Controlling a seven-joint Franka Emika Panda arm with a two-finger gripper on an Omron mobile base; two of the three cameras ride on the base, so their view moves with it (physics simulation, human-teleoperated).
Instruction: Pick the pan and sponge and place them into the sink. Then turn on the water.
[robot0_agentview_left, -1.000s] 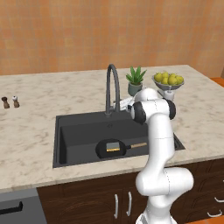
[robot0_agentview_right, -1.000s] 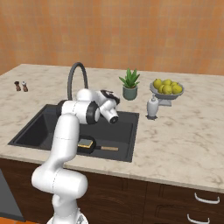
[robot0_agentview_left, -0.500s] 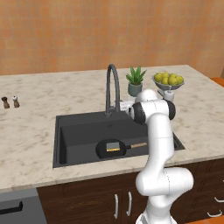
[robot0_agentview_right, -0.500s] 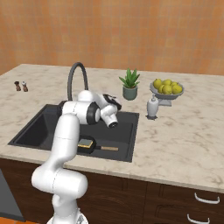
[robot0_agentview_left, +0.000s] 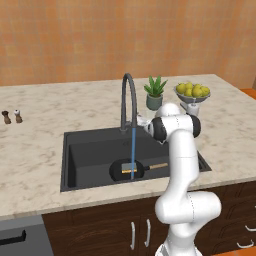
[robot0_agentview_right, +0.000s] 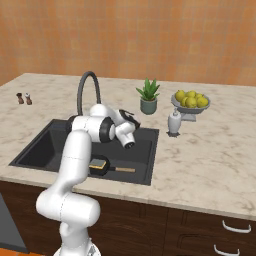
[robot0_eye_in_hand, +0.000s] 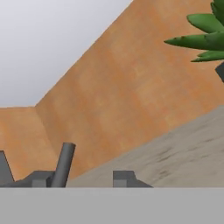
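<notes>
Water (robot0_agentview_left: 133, 150) running from faucet (robot0_agentview_left: 128, 100) onto sponge (robot0_agentview_left: 129, 168) in pan (robot0_agentview_left: 127, 170), both in sink (robot0_agentview_left: 75, 155). Your gripper (robot0_agentview_left: 142, 121) sits right of faucet base; finger gap: cannot tell.

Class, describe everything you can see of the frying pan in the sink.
The frying pan is round, shallow and black, with a slim light wooden handle pointing right. It lies flat on the floor of the dark sink, near the front. A yellow sponge rests inside it, and the blue water stream falls onto it.
</notes>
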